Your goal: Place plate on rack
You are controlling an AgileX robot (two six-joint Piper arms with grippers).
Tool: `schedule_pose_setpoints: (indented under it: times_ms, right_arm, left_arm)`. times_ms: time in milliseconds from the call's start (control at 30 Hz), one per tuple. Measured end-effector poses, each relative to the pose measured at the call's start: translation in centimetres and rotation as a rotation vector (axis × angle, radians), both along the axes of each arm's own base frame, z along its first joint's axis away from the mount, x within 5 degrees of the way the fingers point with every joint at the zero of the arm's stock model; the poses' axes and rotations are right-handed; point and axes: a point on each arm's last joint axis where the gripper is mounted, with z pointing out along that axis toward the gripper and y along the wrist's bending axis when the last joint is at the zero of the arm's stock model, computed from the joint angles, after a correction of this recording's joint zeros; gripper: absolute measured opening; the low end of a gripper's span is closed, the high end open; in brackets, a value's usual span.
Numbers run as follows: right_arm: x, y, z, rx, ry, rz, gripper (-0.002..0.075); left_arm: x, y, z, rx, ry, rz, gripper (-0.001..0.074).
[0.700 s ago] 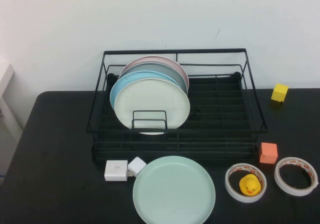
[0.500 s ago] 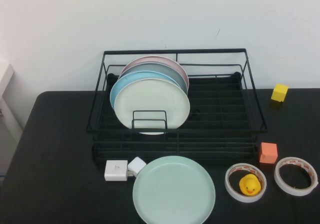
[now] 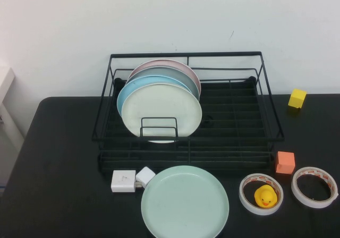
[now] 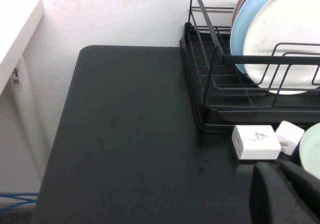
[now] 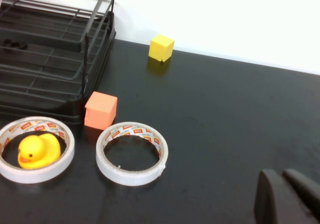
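Note:
The pale mint-green plate [image 3: 185,202] lies flat on the black table at the front, just before the black wire rack [image 3: 186,54]. Its edge shows in the left wrist view [image 4: 312,146]. The rack holds a cream-white plate [image 3: 159,110], a light blue plate [image 3: 124,97] and a pink plate [image 3: 186,69] upright on its left side; its right side holds nothing. Neither arm shows in the high view. My left gripper [image 4: 277,166] is shut and empty, well above the table left of the plate. My right gripper [image 5: 281,173] is shut and empty over the table's right front.
Two white chargers [image 3: 123,180] [image 3: 145,176] lie left of the plate. A tape roll [image 3: 261,207] ringing a yellow duck [image 3: 265,196], a second tape roll [image 3: 314,198], an orange cube [image 3: 285,162] and a yellow cube [image 3: 297,98] sit on the right.

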Motion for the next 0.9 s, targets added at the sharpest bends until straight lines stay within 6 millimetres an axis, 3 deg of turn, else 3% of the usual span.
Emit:
schedule_pose_setpoints:
  times_ms: [900]
  right_arm:
    - [-0.01, -0.12, 0.00, -0.033, 0.002, -0.003, -0.0002]
  left_arm:
    - [0.00, 0.00, 0.00, -0.005, 0.001, 0.001, -0.0003]
